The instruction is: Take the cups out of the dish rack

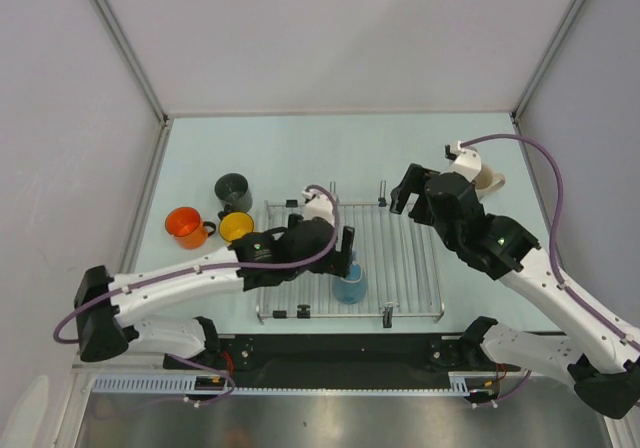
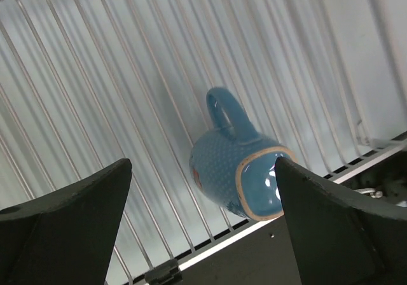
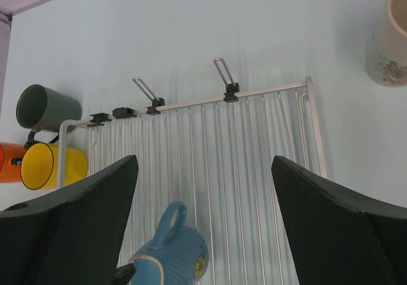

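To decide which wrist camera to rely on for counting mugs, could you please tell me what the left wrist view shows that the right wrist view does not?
Left wrist only: the open left gripper, the mouth of the blue mug and the near rail of the rack.
Right wrist only: the open right gripper, the dark mug, yellow mug, orange mug and cream mug, all off the rack, and two posts.
Both: the blue mug on the rack.

White arm links (image 1: 170, 286), black joints (image 1: 100, 318), purple cables (image 1: 557, 193), black fingers (image 2: 63, 228)
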Robot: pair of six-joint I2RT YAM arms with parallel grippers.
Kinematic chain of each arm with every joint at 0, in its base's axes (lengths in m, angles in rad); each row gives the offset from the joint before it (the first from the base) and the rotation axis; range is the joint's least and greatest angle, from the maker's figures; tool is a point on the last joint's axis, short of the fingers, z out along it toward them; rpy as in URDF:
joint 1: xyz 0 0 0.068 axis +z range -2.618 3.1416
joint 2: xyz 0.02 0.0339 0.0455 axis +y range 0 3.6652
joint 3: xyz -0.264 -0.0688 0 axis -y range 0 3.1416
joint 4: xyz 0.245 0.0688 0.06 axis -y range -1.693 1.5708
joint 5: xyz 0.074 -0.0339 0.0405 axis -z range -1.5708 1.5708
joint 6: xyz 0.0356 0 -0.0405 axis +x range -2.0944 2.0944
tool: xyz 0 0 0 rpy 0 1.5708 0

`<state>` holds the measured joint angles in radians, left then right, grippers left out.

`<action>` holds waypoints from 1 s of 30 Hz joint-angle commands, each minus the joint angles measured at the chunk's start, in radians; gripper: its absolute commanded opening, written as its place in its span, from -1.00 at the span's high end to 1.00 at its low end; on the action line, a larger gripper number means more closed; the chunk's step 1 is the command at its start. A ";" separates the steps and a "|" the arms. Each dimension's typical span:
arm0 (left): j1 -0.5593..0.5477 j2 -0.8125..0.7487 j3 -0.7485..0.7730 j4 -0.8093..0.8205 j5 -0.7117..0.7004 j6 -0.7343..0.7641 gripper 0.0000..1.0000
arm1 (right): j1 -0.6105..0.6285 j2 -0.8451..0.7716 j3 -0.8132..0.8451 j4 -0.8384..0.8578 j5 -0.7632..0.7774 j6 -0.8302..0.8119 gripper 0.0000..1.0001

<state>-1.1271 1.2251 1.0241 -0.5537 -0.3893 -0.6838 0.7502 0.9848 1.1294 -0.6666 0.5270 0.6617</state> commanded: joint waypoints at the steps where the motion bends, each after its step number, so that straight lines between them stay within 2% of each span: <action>1: -0.077 0.082 0.077 -0.153 -0.158 -0.085 -1.00 | 0.018 -0.055 -0.017 -0.005 0.093 0.024 -0.83; 8: -0.168 0.171 0.126 -0.180 -0.192 -0.145 -1.00 | 0.023 -0.071 -0.054 -0.001 0.068 0.039 -0.83; 21: -0.180 0.093 0.168 -0.186 -0.244 -0.172 -1.00 | 0.037 -0.075 -0.066 0.009 0.071 0.053 -0.82; 30: -0.211 0.169 0.215 -0.183 -0.220 -0.166 -1.00 | 0.040 -0.072 -0.074 -0.001 0.074 0.061 -0.82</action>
<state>-1.3231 1.3636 1.1965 -0.7425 -0.6033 -0.8379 0.7845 0.9241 1.0557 -0.6796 0.5682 0.7040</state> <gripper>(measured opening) 0.996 0.911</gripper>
